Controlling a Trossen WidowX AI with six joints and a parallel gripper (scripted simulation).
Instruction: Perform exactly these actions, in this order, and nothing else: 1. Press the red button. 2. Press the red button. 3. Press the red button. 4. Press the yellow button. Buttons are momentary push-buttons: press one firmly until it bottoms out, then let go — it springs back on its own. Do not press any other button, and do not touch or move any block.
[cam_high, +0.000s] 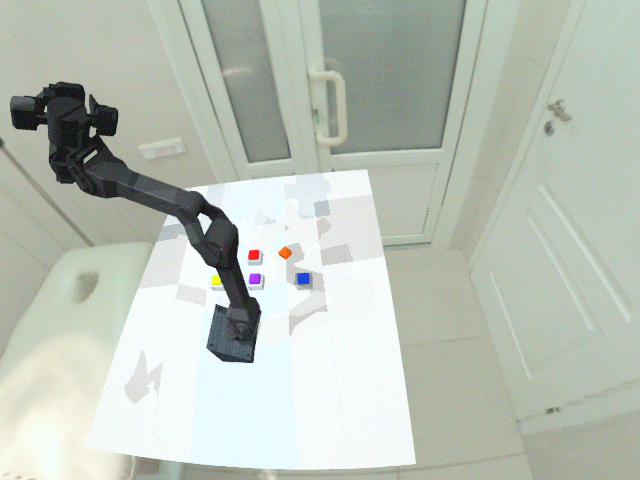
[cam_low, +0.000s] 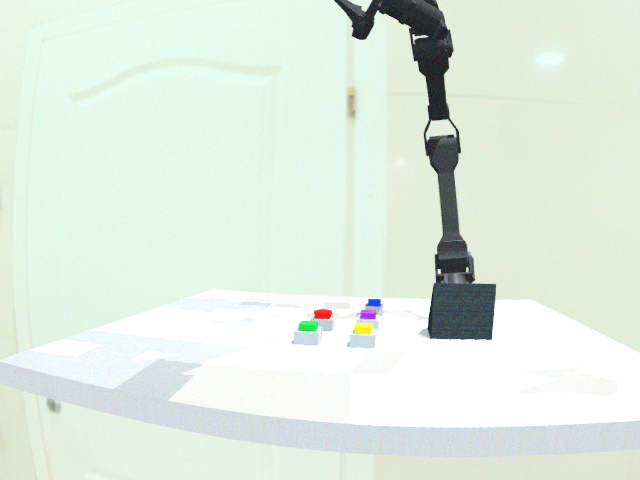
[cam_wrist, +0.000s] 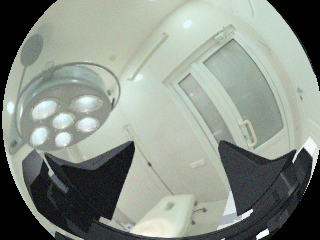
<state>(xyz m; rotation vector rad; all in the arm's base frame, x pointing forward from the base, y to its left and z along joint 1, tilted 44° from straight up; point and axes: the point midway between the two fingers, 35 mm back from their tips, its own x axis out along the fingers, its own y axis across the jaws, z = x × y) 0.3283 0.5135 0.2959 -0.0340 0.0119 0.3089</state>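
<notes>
The red button (cam_high: 253, 255) (cam_low: 323, 314) stands on its pale base, with its cap raised. The yellow button (cam_high: 216, 280) (cam_low: 363, 328) also has its cap up; the arm hides part of it in the top view. My gripper (cam_high: 66, 111) (cam_wrist: 176, 143) is open and empty, raised high above the table and far from both buttons. In the exterior view it is partly cut off by the top edge. The wrist view faces the room's wall, lamp and door and shows no button.
A purple button (cam_high: 254, 279) (cam_low: 368, 314), a blue button (cam_high: 303, 278) (cam_low: 374, 302) and a green button (cam_low: 308, 326) stand nearby. The arm hides the green one in the top view. An orange block (cam_high: 284, 252) lies right of red there. The dark arm base (cam_high: 232, 335) (cam_low: 461, 312) stands on the table.
</notes>
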